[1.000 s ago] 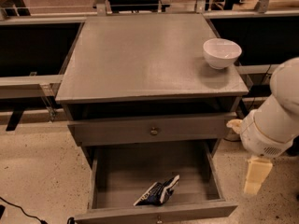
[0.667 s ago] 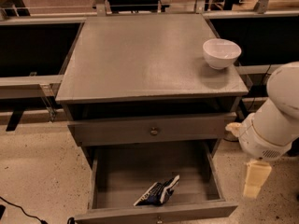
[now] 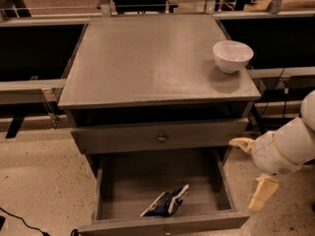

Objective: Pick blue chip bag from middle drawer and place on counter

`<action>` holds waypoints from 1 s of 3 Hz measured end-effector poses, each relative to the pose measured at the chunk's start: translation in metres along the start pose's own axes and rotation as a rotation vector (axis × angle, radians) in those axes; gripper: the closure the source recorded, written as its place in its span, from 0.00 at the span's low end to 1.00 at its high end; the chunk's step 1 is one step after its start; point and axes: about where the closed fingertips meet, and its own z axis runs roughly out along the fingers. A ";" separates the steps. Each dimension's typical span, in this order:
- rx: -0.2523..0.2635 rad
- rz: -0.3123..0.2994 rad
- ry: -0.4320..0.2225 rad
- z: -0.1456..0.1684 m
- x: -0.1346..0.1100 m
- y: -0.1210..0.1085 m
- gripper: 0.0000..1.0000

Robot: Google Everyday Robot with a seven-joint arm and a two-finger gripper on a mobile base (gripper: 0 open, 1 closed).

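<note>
The blue chip bag [image 3: 166,203] lies crumpled on the floor of the middle drawer [image 3: 118,181], near its front edge and a little right of centre. The drawer is pulled fully out, below the grey drawer front with a brass knob [image 3: 161,138]. The counter [image 3: 147,58] is the broad grey top of the cabinet. My gripper [image 3: 251,169] hangs on the white arm to the right of the open drawer, outside it, at about the drawer's height. Its two cream fingers [image 3: 260,192] stand spread apart and hold nothing. The bag is apart from the gripper, to its left.
A white bowl [image 3: 232,55] stands at the counter's right edge. Dark bays with grey rails flank the cabinet on both sides. A black cable [image 3: 19,220] lies on the speckled floor at lower left. Chair legs show behind the counter.
My arm and gripper have shifted slightly left and down, closer to the drawer's right side. The bag, drawer and bowl have not moved.
</note>
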 end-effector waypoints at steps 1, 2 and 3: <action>0.028 -0.040 -0.277 0.049 -0.027 -0.003 0.00; -0.006 -0.122 -0.439 0.062 -0.057 -0.011 0.00; -0.012 -0.109 -0.384 0.066 -0.057 -0.008 0.00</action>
